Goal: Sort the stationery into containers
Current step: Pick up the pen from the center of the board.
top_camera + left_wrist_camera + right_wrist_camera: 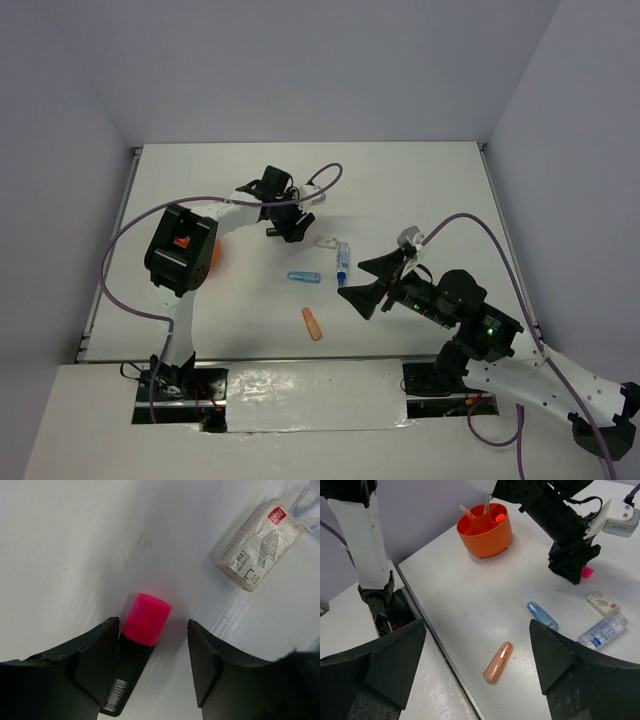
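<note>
A black highlighter with a pink cap (145,620) lies on the white table between the jaws of my open left gripper (152,624), close to the left finger (100,645). The top view shows this gripper (290,232) low over the table's middle. A white block (260,542) lies just beyond it. The round orange tub (485,527) holds pens and an orange-capped item; my left arm mostly hides it in the top view (216,252). My right gripper (477,625) is open and empty, to the right of a peach eraser (498,662).
A blue marker (542,615) and a clear blue-capped item (602,630) lie near the white block (603,603). In the top view they sit at the table's middle: the marker (304,277), the clear item (343,262); the eraser (313,324) lies near the front edge. Grey walls ring the table.
</note>
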